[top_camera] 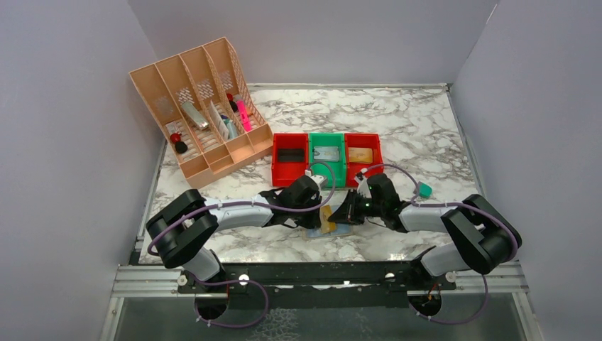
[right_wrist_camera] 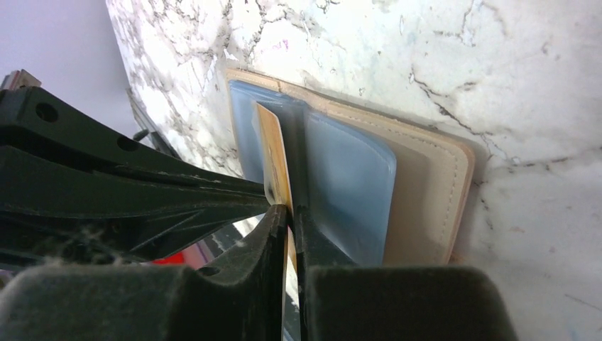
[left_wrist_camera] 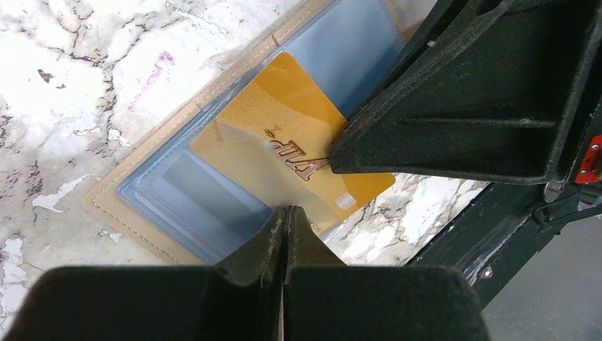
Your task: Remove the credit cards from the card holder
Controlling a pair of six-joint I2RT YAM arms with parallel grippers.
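Left arm (top_camera: 234, 213), right arm (top_camera: 426, 214) reach inward, low, at tabletop (top_camera: 397, 121) near edge. Left gripper (left_wrist_camera: 286, 213) closed, tips on open holder (left_wrist_camera: 163, 192) beneath. Right gripper (right_wrist_camera: 289, 213) pinches card (left_wrist_camera: 270, 135) edge.

A peach slotted desk organizer (top_camera: 202, 106) stands at the far left of the marble counter (top_camera: 397, 117), holding a pink marker (top_camera: 243, 114) and a silvery tube (top_camera: 194, 114). Three small bins sit touching in a row mid-counter: red (top_camera: 277, 170), green (top_camera: 328, 137), red (top_camera: 376, 153). A small teal object (top_camera: 424, 190) lies to their right.

Top view looks down; close wrist views share card holder (left_wrist_camera: 160, 188).
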